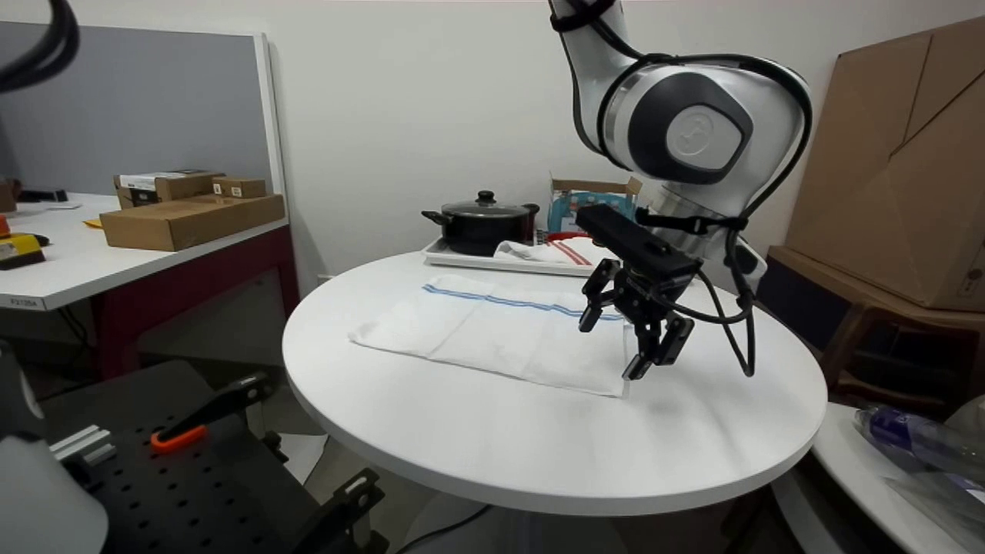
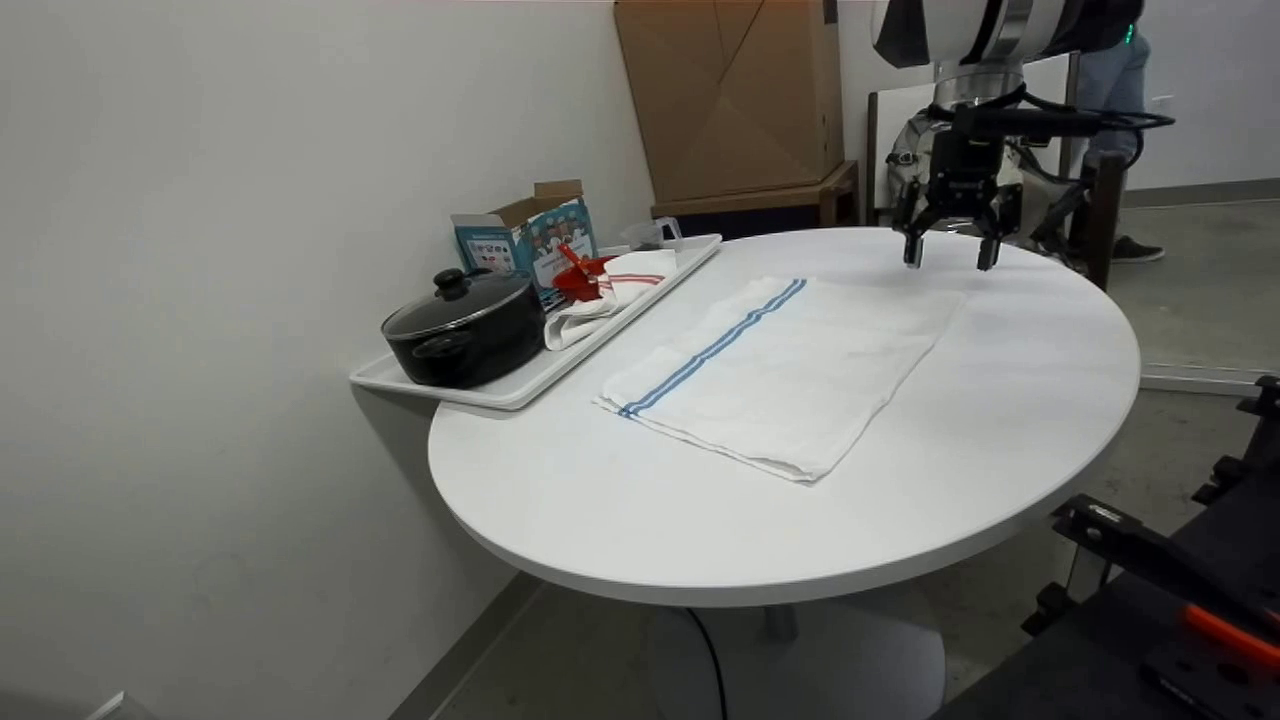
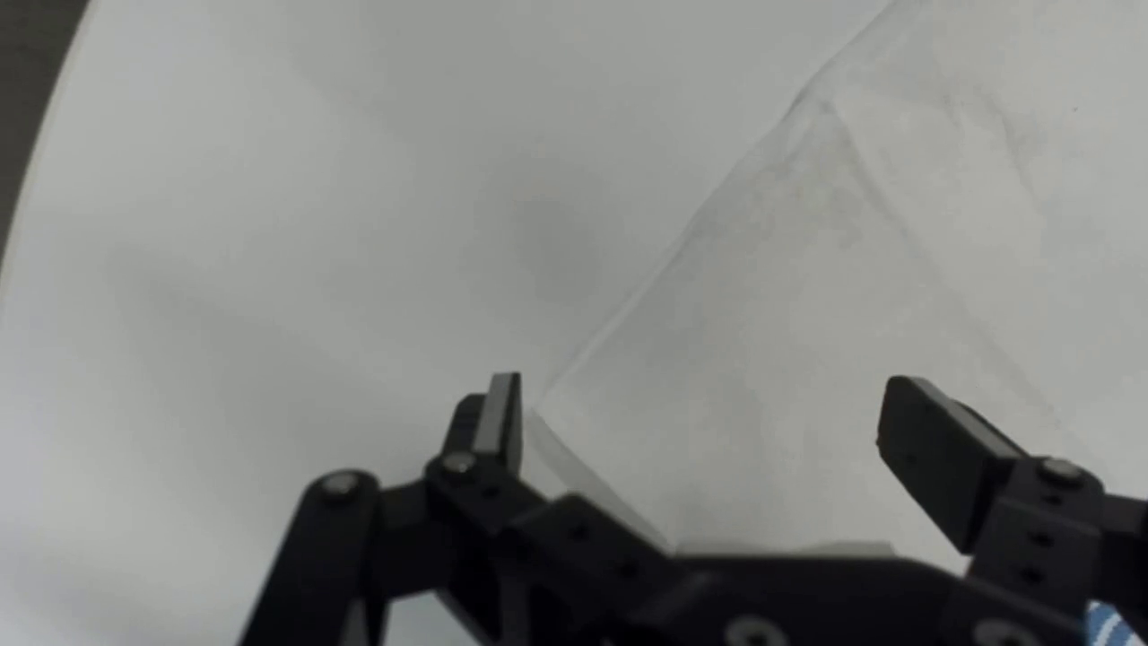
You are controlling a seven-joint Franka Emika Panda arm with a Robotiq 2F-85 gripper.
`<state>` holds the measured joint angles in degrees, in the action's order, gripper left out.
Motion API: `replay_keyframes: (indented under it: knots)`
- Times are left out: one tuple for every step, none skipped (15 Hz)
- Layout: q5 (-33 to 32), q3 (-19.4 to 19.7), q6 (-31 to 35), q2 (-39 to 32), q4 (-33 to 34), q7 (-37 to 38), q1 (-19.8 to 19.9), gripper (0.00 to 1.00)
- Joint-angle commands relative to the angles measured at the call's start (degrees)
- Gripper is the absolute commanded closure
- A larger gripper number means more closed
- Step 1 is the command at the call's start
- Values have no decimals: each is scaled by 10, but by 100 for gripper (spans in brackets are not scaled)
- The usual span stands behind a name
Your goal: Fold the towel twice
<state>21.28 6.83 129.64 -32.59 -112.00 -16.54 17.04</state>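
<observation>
A label (image 1: pixel 23 302) on the white desk (image 1: pixel 73 269) seems to read F2125A (slightly blurred).

1. We take this for a robotics lab or similar workroom.
2. We see a robot arm (image 1: pixel 692 131) with black cables (image 1: pixel 806 115) strapped along it.
3. In an exterior view we find a black perforated plate (image 1: pixel 200 471) and a piece of metal profile (image 1: pixel 83 445).
4. There we also see a white desk (image 1: pixel 73 265) with a printed label (image 1: pixel 21 302) on its edge and cardboard boxes (image 1: pixel 192 221) on top.
5. We spot one cooking pot (image 2: pixel 465 335), on a tray (image 2: pixel 505 392) at a round table's (image 2: pixel 600 500) edge.
</observation>
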Motion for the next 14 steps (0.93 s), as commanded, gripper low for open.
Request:
replay_keyframes:
  knots:
    - [13, -16, 21, -22, 24, 8, 26, 0]
    - [12, -17, 24, -26, 27, 9, 31, 0]
    - [13, -18, 28, -29, 29, 10, 35, 0]
    - [14, -21, 32, -32, 30, 9, 39, 0]
    - [16, -23, 36, -37, 33, 9, 42, 0]
    - [18, -27, 40, -44, 37, 9, 45, 0]
    - [20, -29, 43, -47, 38, 10, 47, 0]
    - [23, -33, 46, -54, 41, 10, 49, 0]
    - [24, -35, 48, -58, 43, 12, 50, 0]
    - [26, -39, 49, -64, 48, 13, 51, 0]
    - [27, -41, 50, -69, 50, 15, 51, 0]
    - [27, -44, 51, -74, 53, 17, 51, 0]
    - [29, -46, 52, -77, 54, 18, 51, 6]
    - [29, -49, 52, -80, 56, 18, 52, 26]
